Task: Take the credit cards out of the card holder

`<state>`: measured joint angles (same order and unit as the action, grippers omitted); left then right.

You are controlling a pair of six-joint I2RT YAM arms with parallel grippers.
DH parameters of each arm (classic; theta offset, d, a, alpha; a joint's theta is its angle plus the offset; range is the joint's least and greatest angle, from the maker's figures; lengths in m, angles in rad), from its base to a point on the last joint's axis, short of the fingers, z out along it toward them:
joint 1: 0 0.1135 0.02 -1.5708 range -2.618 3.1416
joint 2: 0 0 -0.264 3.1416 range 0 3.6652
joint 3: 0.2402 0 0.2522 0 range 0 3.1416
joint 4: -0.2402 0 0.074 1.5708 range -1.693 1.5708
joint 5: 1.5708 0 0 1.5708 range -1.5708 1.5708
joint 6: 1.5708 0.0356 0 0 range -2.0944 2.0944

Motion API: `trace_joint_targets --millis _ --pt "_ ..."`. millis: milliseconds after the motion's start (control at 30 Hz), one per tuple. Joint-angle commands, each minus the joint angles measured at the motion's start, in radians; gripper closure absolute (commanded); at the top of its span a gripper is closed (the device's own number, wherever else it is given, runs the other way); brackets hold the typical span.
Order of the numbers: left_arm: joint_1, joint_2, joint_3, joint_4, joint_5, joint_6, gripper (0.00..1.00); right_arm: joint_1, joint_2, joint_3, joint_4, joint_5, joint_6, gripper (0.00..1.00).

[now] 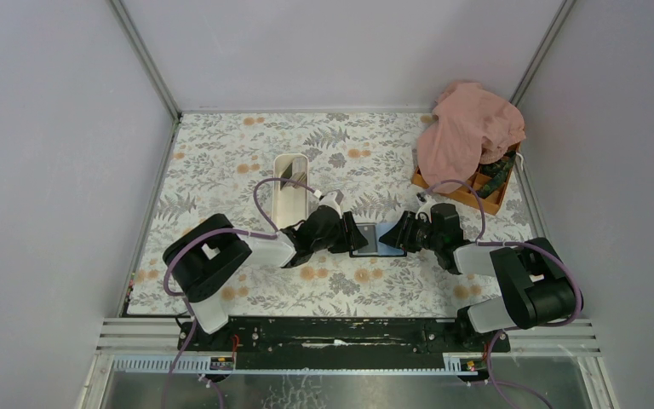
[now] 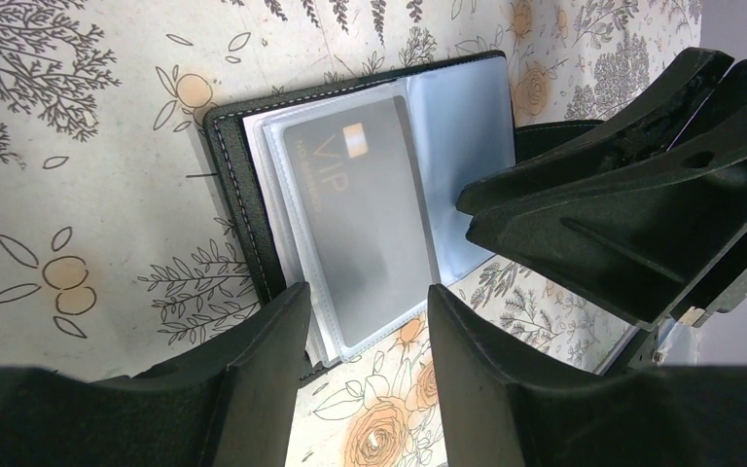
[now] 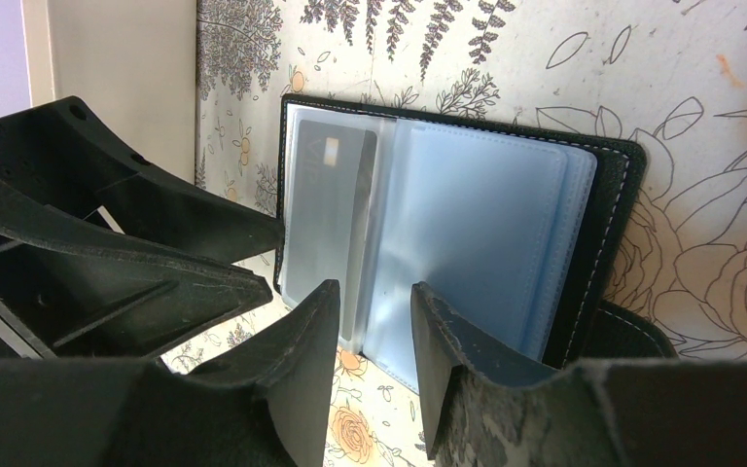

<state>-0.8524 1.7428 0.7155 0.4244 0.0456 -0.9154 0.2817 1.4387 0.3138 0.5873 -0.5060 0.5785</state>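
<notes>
The card holder (image 1: 370, 240) lies open on the floral mat between my two grippers, a black wallet with clear bluish sleeves (image 3: 486, 219). One dark grey credit card marked VIP (image 2: 355, 209) sits inside a sleeve on the page nearer my left arm, also seen in the right wrist view as the card (image 3: 333, 209). My left gripper (image 2: 368, 297) is open, its fingertips at the holder's near edge with nothing pinched. Facing it, my right gripper (image 3: 374, 292) is open at the opposite edge, in front of the sleeves' fold. Each gripper shows in the other's view: the right gripper (image 2: 467, 209) and the left gripper (image 3: 270, 255).
A long white tray (image 1: 290, 189) stands just behind my left gripper. At the back right an orange box (image 1: 487, 198) is partly covered by a pink cloth (image 1: 468, 132). Grey walls close in the mat on three sides.
</notes>
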Motion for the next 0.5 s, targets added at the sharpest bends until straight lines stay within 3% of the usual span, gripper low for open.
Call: trace_joint_targets --millis 0,467 --pt "-0.019 0.034 0.011 0.059 0.027 -0.014 0.45 0.005 0.000 0.011 -0.061 0.052 -0.041 0.59" --pt "-0.032 0.046 0.078 0.063 0.060 -0.025 0.45 0.004 0.006 0.013 -0.058 0.049 -0.040 0.58"
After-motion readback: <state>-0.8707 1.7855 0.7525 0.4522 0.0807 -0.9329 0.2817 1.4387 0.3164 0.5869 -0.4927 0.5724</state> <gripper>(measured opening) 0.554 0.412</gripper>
